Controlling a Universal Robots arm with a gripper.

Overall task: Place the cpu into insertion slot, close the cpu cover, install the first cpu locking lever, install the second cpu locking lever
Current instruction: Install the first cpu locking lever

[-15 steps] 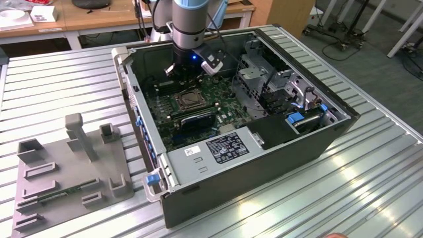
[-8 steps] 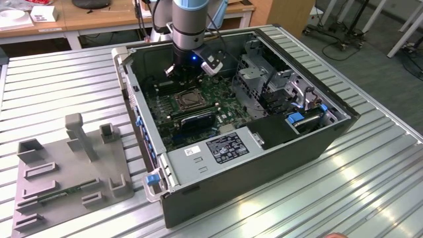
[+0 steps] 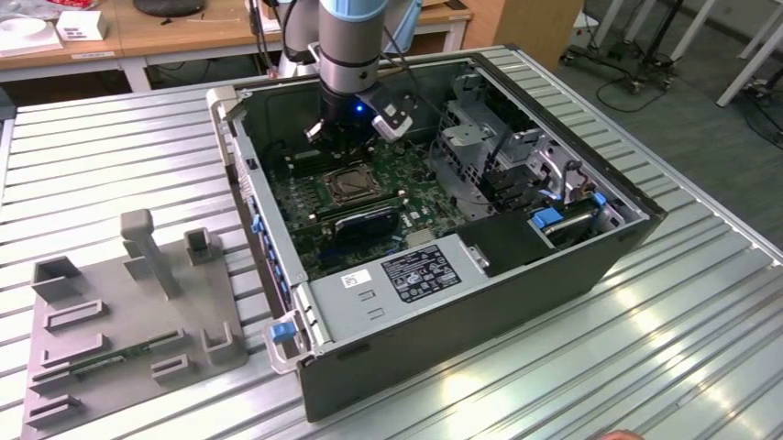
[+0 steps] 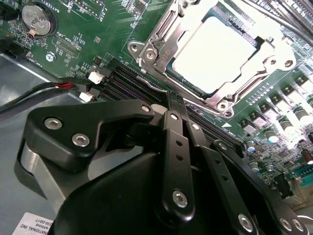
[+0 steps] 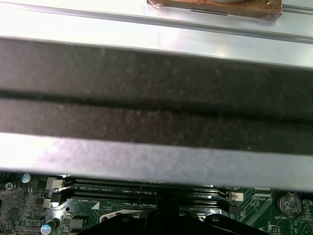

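One robot arm [image 3: 355, 46] with a grey and blue sleeve reaches down into one open dark metal computer case [image 3: 490, 312] lying on a ribbed aluminium table [image 3: 123, 156]. Its single black gripper [image 4: 175, 100] has two narrow bolted metal fingers pressed side by side with only a thin dark line between them, and they hold nothing. It hangs just above the long black memory slots [image 4: 137, 81] beside the socket; how many slots there are is hard to count, since the fingers cover part of them. The one small flat square cpu [image 4: 215, 51], its silvery-beige top glaring bright, already sits in the insertion slot [image 3: 347, 183] on the green circuit board [image 4: 98, 39]. The one thin shiny metal cpu cover [image 4: 168, 29], a square frame with a cut-out centre, lies flat around the chip's edges. Its far corner is cut off in the second wrist view, and I cannot tell how the locking levers stand. One round silver coin cell [image 4: 36, 19] sits on the board well apart from the socket. In the first wrist view blurred dark and silver bands hide most of the board. One grey moulded fixture tray [image 3: 123, 339] lies on the table at the exterior view's left.
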